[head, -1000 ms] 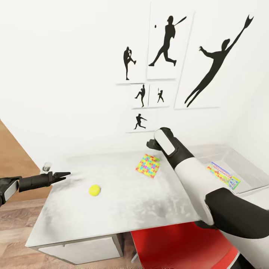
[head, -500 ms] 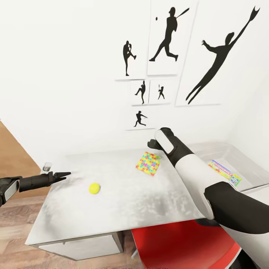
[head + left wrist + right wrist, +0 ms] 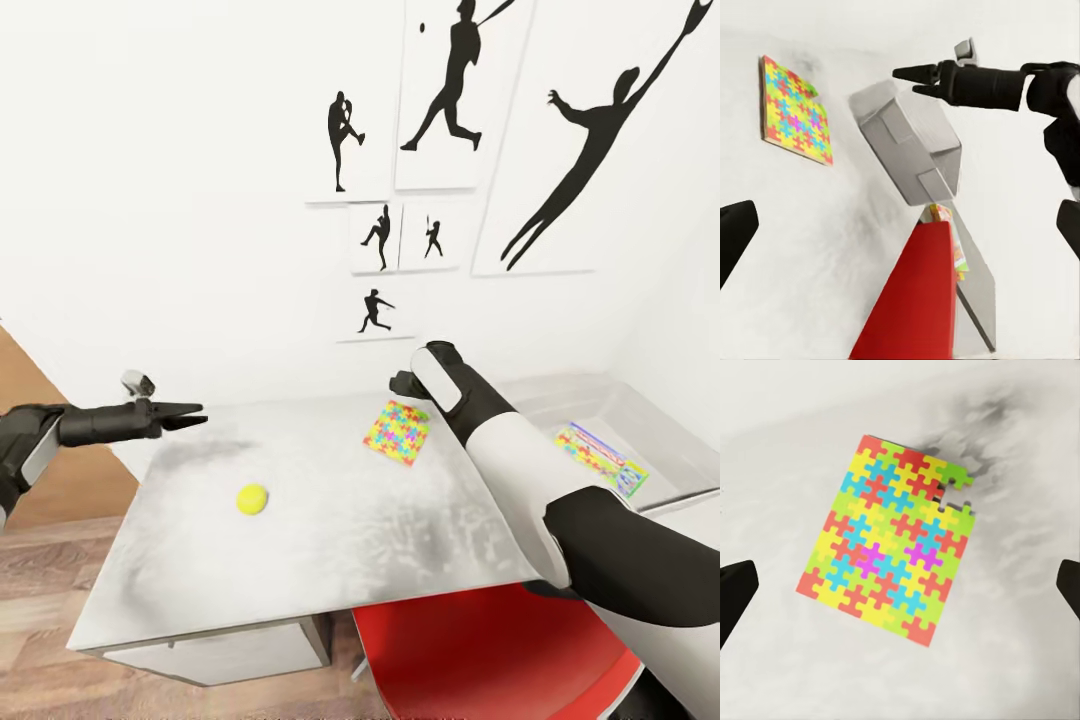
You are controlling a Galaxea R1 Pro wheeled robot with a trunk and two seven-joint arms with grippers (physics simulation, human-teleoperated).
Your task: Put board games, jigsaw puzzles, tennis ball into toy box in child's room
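While both arms reach over the mottled counter (image 3: 330, 540), the toy box (image 3: 668, 425) sits at its far right end beside the right arm, holding a printed game box (image 3: 600, 460); one jigsaw puzzle (image 3: 889, 556) lies flat directly beneath the right gripper (image 3: 900, 585), whose wide-spread fingertips hold nothing; the tennis ball (image 3: 252, 498) rests just below and ahead of the left gripper (image 3: 190, 414), its tapered fingers spread wide open, grasping nothing
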